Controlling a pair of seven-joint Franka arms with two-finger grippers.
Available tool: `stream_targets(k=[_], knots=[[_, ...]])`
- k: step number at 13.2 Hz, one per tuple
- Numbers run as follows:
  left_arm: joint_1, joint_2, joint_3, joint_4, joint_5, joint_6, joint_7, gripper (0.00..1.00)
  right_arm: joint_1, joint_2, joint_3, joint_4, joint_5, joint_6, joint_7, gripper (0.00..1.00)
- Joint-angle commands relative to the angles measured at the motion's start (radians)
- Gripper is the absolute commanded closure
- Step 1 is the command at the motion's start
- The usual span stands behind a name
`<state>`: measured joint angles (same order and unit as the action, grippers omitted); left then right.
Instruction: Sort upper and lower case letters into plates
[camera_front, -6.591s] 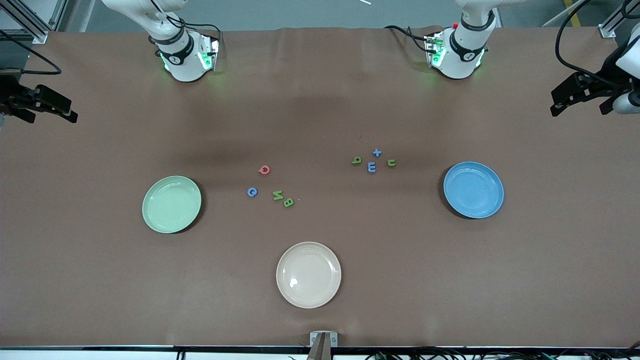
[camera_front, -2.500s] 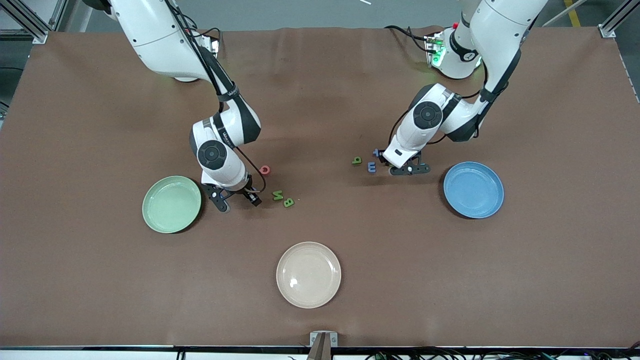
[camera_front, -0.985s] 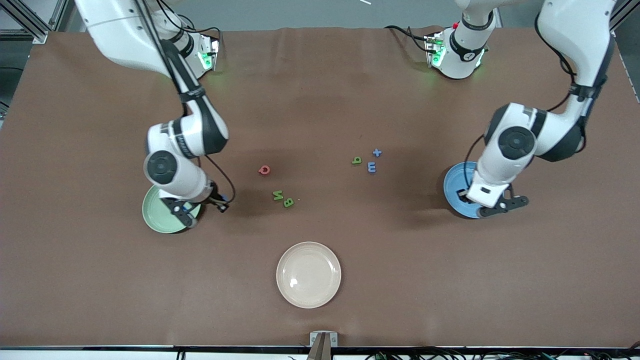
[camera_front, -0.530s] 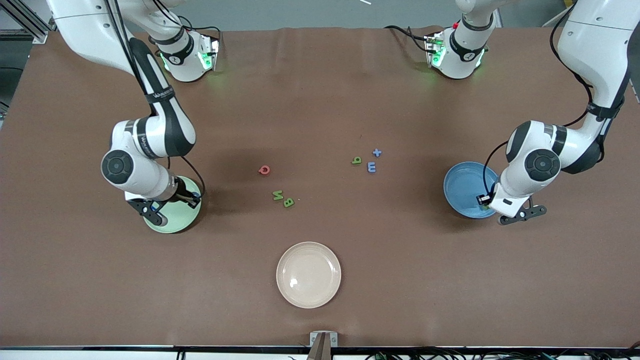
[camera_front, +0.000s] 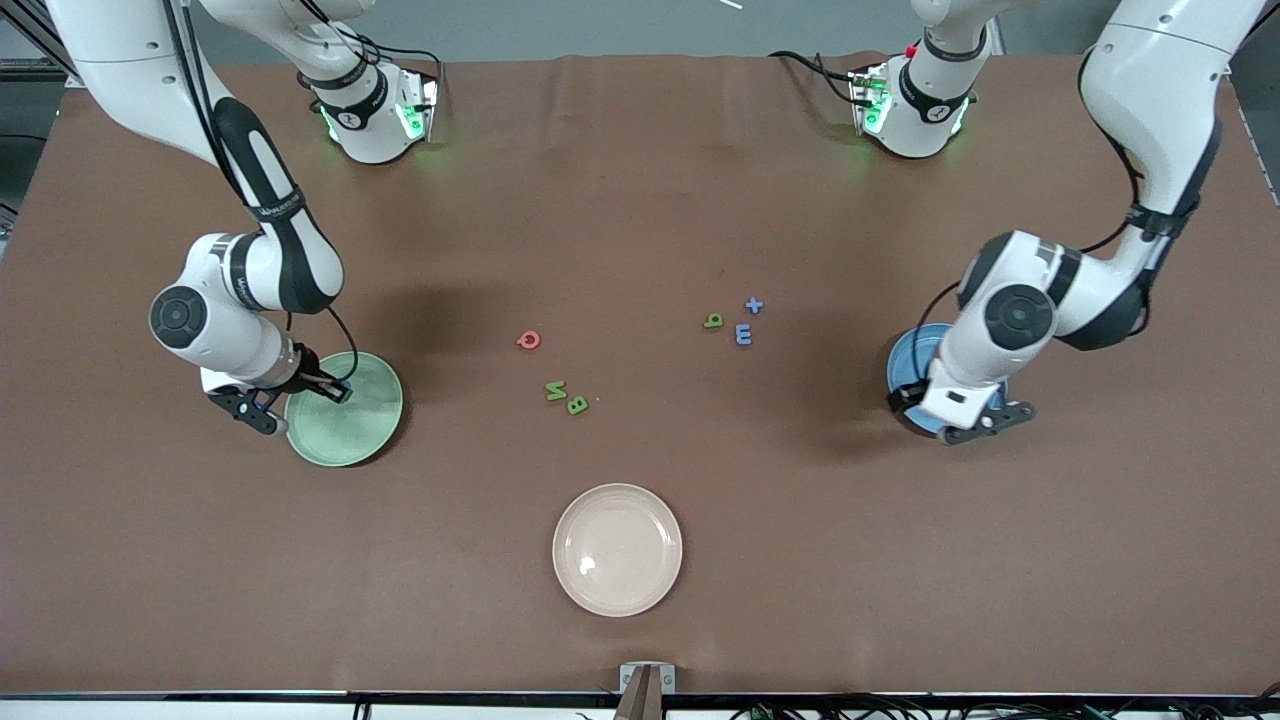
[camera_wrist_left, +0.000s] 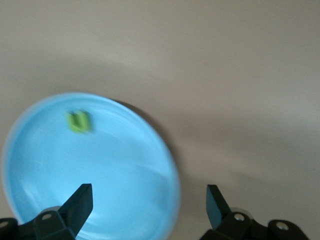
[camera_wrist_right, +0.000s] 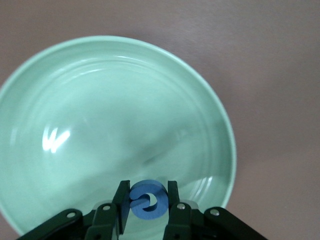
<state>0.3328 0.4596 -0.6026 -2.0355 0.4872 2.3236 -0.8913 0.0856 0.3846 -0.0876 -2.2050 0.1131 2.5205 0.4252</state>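
Observation:
My right gripper (camera_front: 300, 395) hangs over the pale mint green plate (camera_front: 360, 425), inside its rim, a little behind its middle. It is shut on a blue letter (camera_wrist_right: 147, 189), held flat between the fingers above the plate (camera_wrist_right: 100, 110). My left gripper (camera_front: 950, 415) hangs open over the sky blue plate (camera_front: 905, 362), with nothing between its fingers (camera_wrist_left: 80, 200). A green letter (camera_wrist_left: 79, 121) lies in that plate (camera_wrist_left: 100, 165). Loose on the table are a red letter (camera_front: 528, 340), two green letters (camera_front: 556, 390) (camera_front: 577, 405), another green one (camera_front: 713, 321) and two blue ones (camera_front: 743, 334) (camera_front: 754, 305).
A cream-beige plate (camera_front: 617, 549) sits near the table's front edge, midway between the two arms. The arm bases (camera_front: 375, 110) (camera_front: 915, 105) stand along the table's back edge.
The left gripper has opened and the green letter now lies in the blue plate. The right gripper has carried the blue letter across the green plate toward the right arm's end.

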Motion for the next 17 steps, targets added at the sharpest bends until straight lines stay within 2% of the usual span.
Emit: stream_targets(k=[1,4,7,9,12,13,14,16,17], knots=[[-0.038,-0.006,-0.075,0.001,-0.015,-0.026,-0.128,0.01,-0.012,-0.044,0.022,-0.055,0.002,0.017,-0.014,0.96],[-0.162,0.016,-0.074,0.001,-0.015,-0.026,-0.230,0.03,0.000,-0.036,0.026,-0.053,0.002,0.018,-0.016,0.96],[-0.243,0.048,-0.074,0.001,-0.010,-0.024,-0.255,0.10,0.014,-0.026,0.026,-0.052,0.002,0.021,-0.016,0.96],[-0.279,0.066,-0.074,0.000,-0.001,-0.024,-0.276,0.15,0.017,-0.015,0.026,-0.050,0.002,0.021,-0.016,0.90],[-0.306,0.091,-0.075,-0.002,0.001,0.003,-0.276,0.21,0.016,-0.012,0.026,-0.047,0.002,0.020,-0.016,0.61],[-0.320,0.099,-0.074,-0.002,0.001,0.010,-0.273,0.23,0.016,-0.010,0.026,-0.045,0.002,0.018,-0.016,0.46],[-0.320,0.114,-0.075,-0.002,0.002,0.017,-0.273,0.25,0.016,-0.010,0.026,-0.045,0.002,0.017,-0.016,0.36],[-0.327,0.128,-0.075,-0.005,0.002,0.043,-0.271,0.29,0.016,-0.010,0.026,-0.038,0.002,0.008,-0.014,0.26],[-0.331,0.134,-0.075,-0.005,0.002,0.048,-0.271,0.29,0.017,-0.012,0.026,-0.026,0.002,-0.002,-0.008,0.25]])
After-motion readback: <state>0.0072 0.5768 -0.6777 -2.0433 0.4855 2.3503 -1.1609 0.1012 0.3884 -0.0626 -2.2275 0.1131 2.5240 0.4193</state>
